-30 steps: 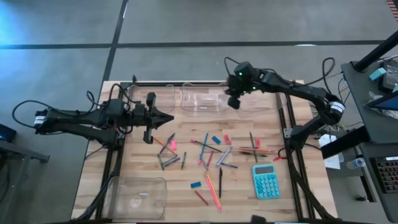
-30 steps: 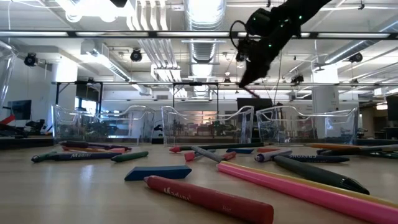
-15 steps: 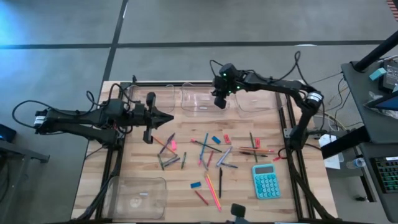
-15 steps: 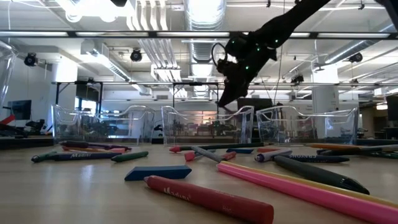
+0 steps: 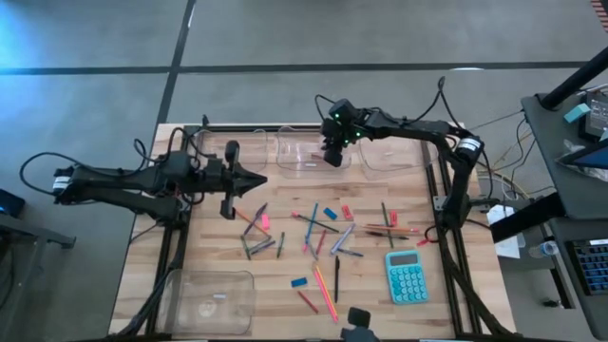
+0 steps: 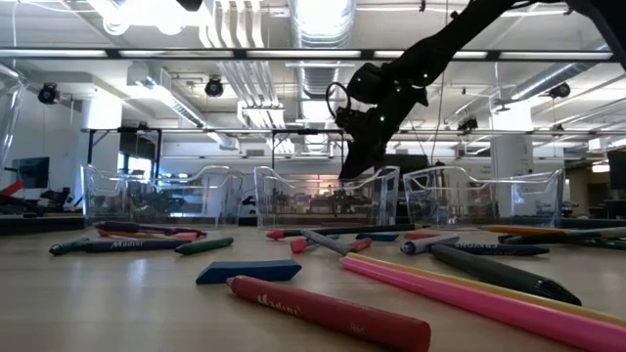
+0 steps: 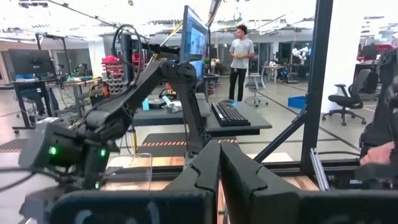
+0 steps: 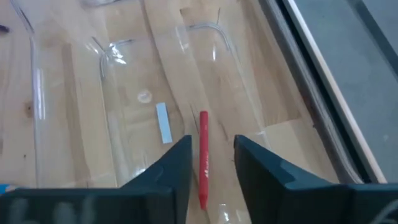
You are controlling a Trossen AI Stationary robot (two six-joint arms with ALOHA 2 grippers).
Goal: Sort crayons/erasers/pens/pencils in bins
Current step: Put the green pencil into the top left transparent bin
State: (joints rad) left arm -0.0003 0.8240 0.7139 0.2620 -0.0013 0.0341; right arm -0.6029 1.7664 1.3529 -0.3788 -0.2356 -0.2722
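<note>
Crayons, pens, pencils (image 5: 323, 285) and small erasers (image 5: 330, 213) lie scattered on the middle of the wooden table. Three clear bins stand along the far edge and a fourth bin (image 5: 211, 299) sits at the near left. My right gripper (image 5: 331, 160) hangs open over the middle far bin (image 5: 306, 152). In the right wrist view a red stick (image 8: 203, 158) lies on that bin's floor, in the gap between the fingers and touching neither. My left gripper (image 5: 258, 180) is shut on nothing above the table's left part, pointing toward the right edge.
A teal calculator (image 5: 406, 277) lies at the near right. A small white label (image 8: 163, 121) sits on the middle bin's floor. The left far bin (image 5: 237, 152) and right far bin (image 5: 389, 152) flank it. A person stands in the room beyond, seen in the left wrist view.
My right gripper has travelled toward the table's left edge along the row of far bins and come down, from near the right far bin to just above the middle one.
</note>
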